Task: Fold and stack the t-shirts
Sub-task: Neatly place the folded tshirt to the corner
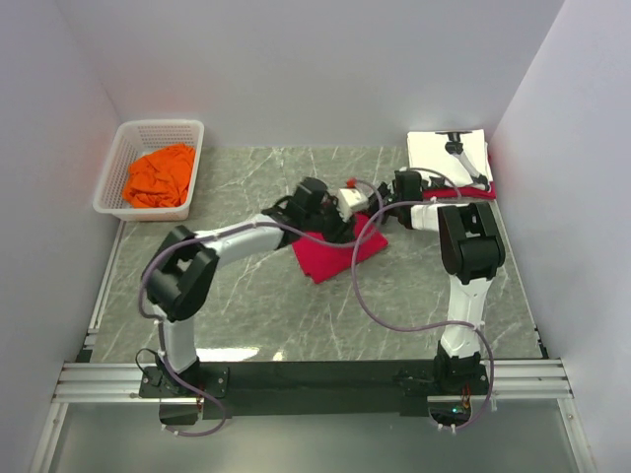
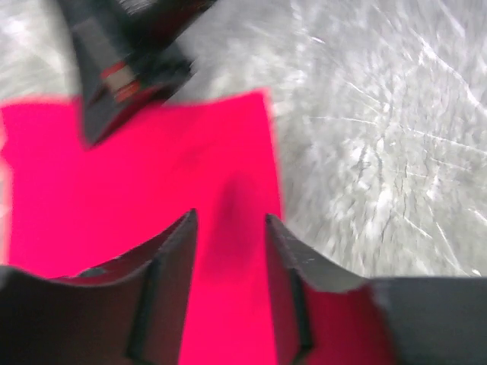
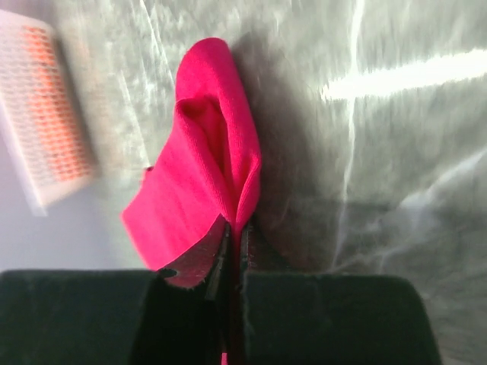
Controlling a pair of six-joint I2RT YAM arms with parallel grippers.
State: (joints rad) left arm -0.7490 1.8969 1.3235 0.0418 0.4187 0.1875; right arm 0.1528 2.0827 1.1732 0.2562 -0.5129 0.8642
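Mid-frame on grey counter (image 1: 256, 315): right tool (image 3: 234, 251) clamped on a raised fold of red t-shirt (image 3: 205, 175); left tool (image 2: 230, 219) parted just above it, seemingly touching nothing.

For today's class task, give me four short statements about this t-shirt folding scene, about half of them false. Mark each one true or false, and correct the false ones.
1. The orange t-shirt lies inside the white basket. True.
2. The left claw is clamped on the white t-shirt. False: its jaws stand apart over the red t-shirt, with nothing pinched between them.
3. The right claw is shut on a fold of the red t-shirt. True.
4. The white t-shirt is crumpled at the near left of the table. False: it lies folded flat at the far right.
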